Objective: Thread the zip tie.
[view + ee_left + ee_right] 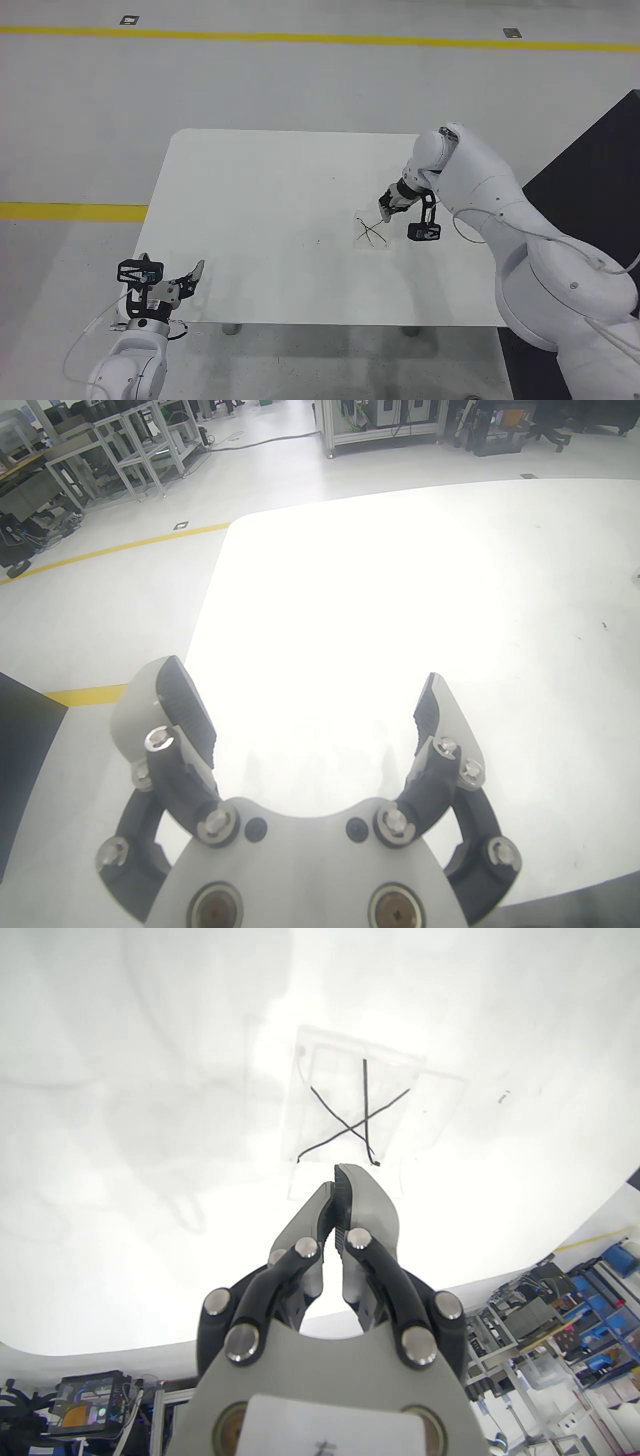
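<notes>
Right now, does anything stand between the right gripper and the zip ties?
Nothing visible. The right gripper, shut, sits short of the crossed zip ties; whether the clear sheet lies over or under them, I cannot tell.

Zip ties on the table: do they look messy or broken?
A bit messy: the black zip ties lie crossed over each other like a star, just beyond the shut right gripper, and none is looped yet. Nothing looks broken or spilled.
</notes>
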`<state>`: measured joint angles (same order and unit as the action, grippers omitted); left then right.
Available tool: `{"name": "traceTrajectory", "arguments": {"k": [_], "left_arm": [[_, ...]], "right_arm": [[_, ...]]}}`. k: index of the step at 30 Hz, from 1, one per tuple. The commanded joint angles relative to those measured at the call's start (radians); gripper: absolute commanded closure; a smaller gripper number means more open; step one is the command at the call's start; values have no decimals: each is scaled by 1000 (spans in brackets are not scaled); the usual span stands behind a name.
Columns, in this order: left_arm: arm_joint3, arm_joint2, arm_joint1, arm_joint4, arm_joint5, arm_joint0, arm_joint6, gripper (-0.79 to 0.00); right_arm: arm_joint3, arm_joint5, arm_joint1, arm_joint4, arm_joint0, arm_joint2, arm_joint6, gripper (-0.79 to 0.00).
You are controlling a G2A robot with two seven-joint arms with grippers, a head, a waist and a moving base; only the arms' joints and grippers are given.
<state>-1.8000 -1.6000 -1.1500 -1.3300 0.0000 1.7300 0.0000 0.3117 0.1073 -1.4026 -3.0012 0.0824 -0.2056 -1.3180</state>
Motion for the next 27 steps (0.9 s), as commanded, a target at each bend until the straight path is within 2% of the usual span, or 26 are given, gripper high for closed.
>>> {"name": "traceTrajectory", "arguments": {"k": [1,9,12,15,21,23,27], "left_arm": [[0,0,0,0,0,0,0,-785],[0,0,0,0,0,0,0,-785],[0,0,0,0,0,0,0,-785],[0,0,0,0,0,0,0,-785],[0,0,0,0,0,0,0,-785],[0,0,0,0,0,0,0,-785],[0,0,0,0,0,0,0,-785]], "right_arm": [[-13,11,12,52,-4,-20,9,0],[-8,12,13,66,3,-24,6,0],[-16,1,22,153,-7,-55,-93,0],[-38,-68,30,275,-26,-97,-218,0],[13,-392,40,359,-20,-39,-218,0],[-7,-392,44,404,-16,-1,-218,0],[-7,-392,44,404,-16,-1,-218,0]]}}
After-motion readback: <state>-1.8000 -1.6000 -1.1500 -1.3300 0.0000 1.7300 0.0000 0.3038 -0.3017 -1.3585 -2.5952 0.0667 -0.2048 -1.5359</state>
